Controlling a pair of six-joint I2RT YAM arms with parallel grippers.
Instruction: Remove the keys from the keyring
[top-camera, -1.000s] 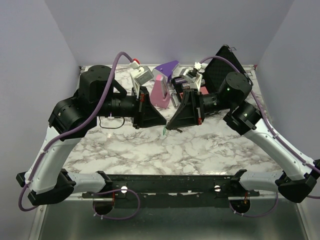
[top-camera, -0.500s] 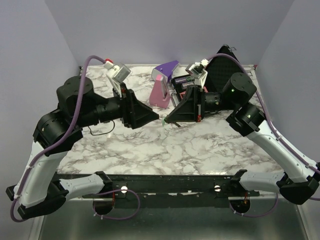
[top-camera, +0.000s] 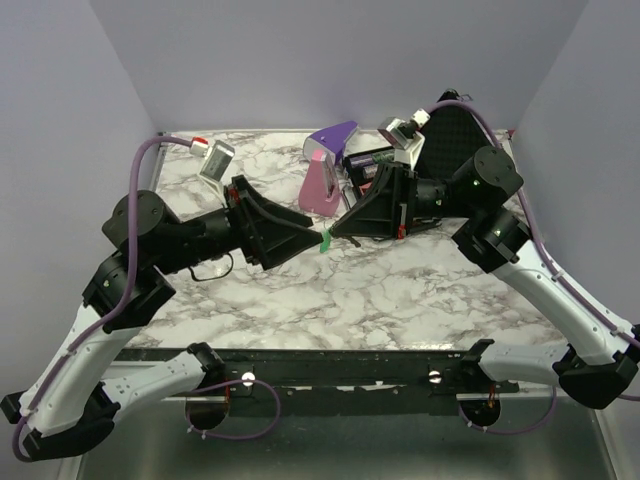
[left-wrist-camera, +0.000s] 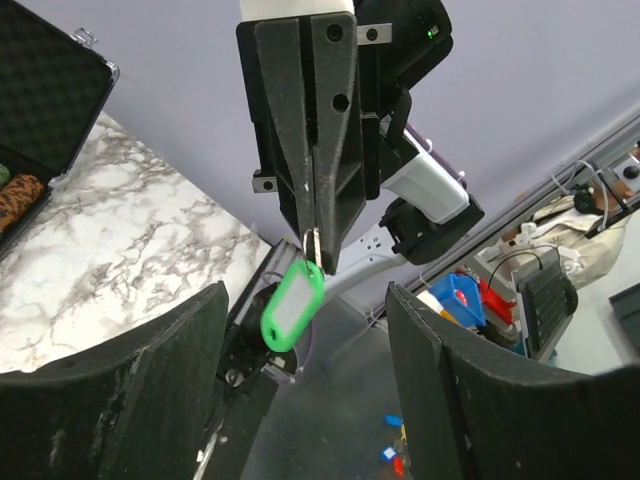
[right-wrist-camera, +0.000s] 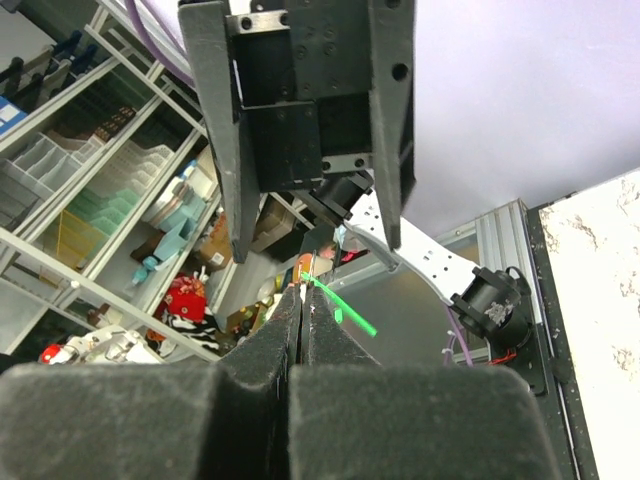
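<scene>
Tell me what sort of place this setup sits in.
Probably a robotics lab or workshop: a marble-patterned tabletop boxed in by plain lilac panels, with storage shelves full of parts bins and clutter beyond it.

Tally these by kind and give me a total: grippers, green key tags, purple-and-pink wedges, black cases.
Grippers: 2 (left gripper, right gripper)
Green key tag: 1
Purple-and-pink wedge: 1
Black case: 1
Total: 5
</scene>
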